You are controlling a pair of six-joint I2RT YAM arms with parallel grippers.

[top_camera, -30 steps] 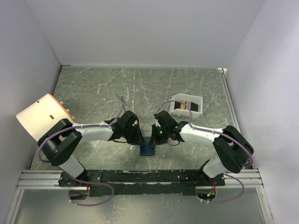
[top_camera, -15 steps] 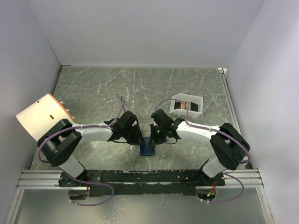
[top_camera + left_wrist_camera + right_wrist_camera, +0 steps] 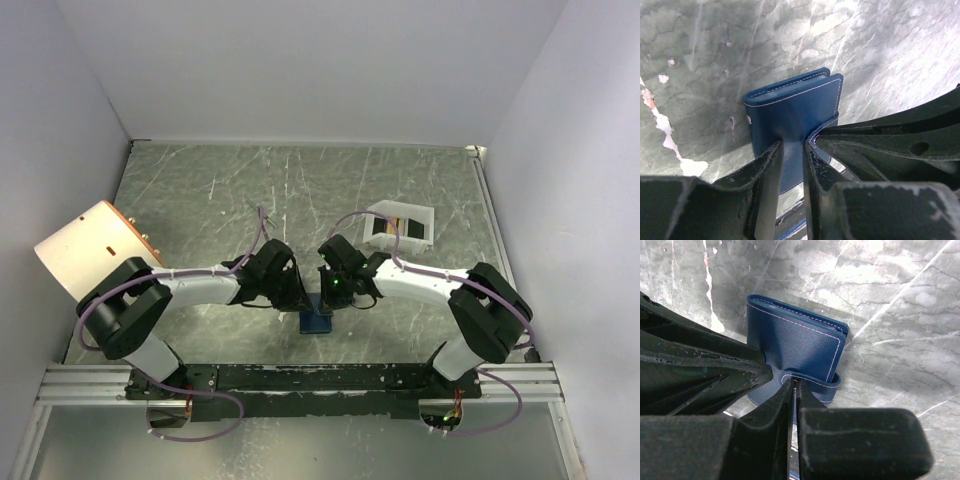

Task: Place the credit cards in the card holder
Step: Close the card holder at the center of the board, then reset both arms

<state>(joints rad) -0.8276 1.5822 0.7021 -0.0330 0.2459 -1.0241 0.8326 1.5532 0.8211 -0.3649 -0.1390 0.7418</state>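
Observation:
The dark blue card holder (image 3: 317, 321) lies folded on the table between my two grippers, near the front. In the left wrist view my left gripper (image 3: 793, 150) is slightly open over the card holder (image 3: 790, 102). In the right wrist view my right gripper (image 3: 796, 384) is shut on the looped snap tab (image 3: 812, 381) of the card holder (image 3: 795, 337). In the top view the left gripper (image 3: 298, 298) and the right gripper (image 3: 333, 297) meet over it. The credit cards (image 3: 400, 229), tan and dark, lie in a white tray (image 3: 428, 213) at the back right.
A large white panel with orange pieces along one edge lies at the left edge. White walls enclose the grey marbled table (image 3: 220, 190) on three sides. The metal rail (image 3: 300, 378) with the arm bases runs along the front.
The right arm has shifted a little to the left, toward the card holder. The left arm and the card holder have hardly moved.

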